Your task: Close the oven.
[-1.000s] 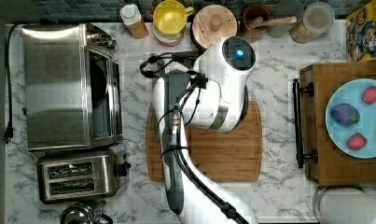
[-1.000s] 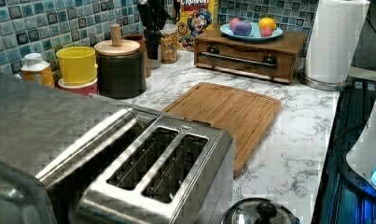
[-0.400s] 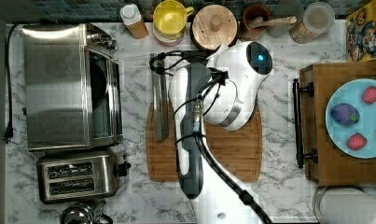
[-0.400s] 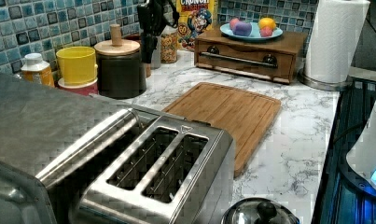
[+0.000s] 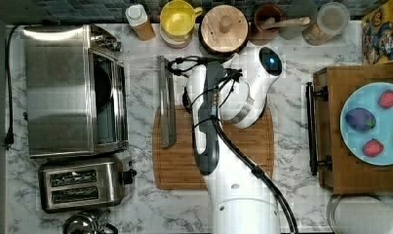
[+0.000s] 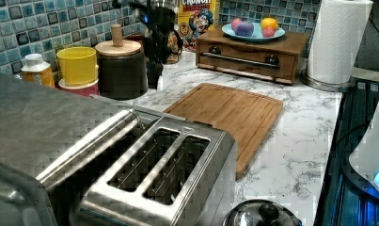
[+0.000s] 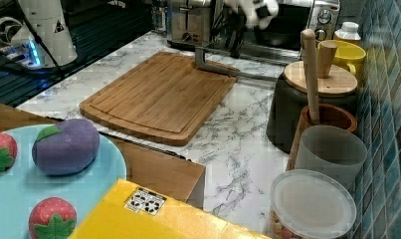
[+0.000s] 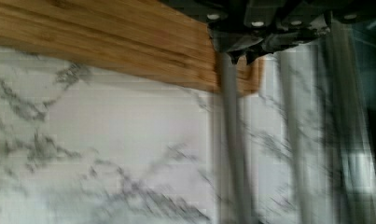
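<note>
The oven (image 5: 57, 92) stands at the top view's left with its dark inside showing. Its glass door (image 5: 143, 97) lies folded down flat, and the grey bar handle (image 5: 167, 102) rests by the edge of the cutting board (image 5: 218, 151). In the right view my gripper (image 7: 236, 47) hangs tilted over the handle (image 7: 223, 68), in front of the oven (image 7: 292, 20). In the wrist view the gripper (image 8: 240, 57) has its tips close together, shut, right at the bar handle (image 8: 234, 154), with nothing held. The left view has the gripper (image 6: 154, 80) beyond the oven's brushed top (image 6: 32, 117).
A two-slot toaster (image 5: 82, 183) sits beside the oven. A yellow mug (image 5: 177, 19), a dark canister with a wooden lid (image 5: 223, 24) and jars line the back. A wooden box (image 5: 330, 165) carrying a blue plate is on the top view's right, and a paper towel roll (image 6: 337, 42) stands near it.
In the top view the arm has swung to the right and off the door handle, which is now uncovered. The oven door has stayed flat and open.
</note>
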`<state>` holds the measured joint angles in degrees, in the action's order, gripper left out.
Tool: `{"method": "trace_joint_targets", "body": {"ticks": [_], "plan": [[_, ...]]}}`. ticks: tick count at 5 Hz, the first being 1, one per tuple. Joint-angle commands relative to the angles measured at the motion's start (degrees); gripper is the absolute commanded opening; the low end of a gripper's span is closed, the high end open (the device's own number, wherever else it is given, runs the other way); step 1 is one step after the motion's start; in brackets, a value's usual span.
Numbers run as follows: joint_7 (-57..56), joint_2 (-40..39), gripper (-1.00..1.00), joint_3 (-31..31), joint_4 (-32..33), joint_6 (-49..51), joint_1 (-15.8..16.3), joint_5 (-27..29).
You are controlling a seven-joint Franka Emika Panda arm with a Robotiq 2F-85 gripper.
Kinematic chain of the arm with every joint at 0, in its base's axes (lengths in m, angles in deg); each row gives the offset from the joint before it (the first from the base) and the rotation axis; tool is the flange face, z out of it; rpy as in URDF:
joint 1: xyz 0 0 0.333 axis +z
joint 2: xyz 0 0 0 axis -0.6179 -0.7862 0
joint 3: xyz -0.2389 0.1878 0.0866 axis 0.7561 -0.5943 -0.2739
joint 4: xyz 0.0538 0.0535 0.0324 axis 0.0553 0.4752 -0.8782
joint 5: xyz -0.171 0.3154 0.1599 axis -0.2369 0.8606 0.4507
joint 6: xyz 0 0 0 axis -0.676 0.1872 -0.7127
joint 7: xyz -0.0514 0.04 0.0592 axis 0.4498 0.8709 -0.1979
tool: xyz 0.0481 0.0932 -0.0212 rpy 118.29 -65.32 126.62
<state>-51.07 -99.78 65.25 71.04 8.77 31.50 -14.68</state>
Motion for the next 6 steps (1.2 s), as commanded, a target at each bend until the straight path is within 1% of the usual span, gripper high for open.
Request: {"method": "trace_joint_targets", "body": {"ticks": [1, 2, 3, 4, 5, 6], "plan": [[-7.4, 1.3, -1.0, -3.4, -4.1, -0.8, -1.6, 8.2], [-7.0, 0.0, -1.0, -4.9, -4.5, -1.1, -1.5, 6.9], [-6.5, -0.4, -1.0, -5.0, -4.4, -2.5, -1.2, 7.9], [-6.1, -1.7, -1.0, -6.4, -6.5, -0.6, -2.3, 6.4], [-4.8, -2.6, -1.0, -7.2, -5.7, -3.3, -1.3, 5.8], [-3.5, -4.3, -1.0, -7.6, -7.1, -1.9, -0.6, 5.6]]}}
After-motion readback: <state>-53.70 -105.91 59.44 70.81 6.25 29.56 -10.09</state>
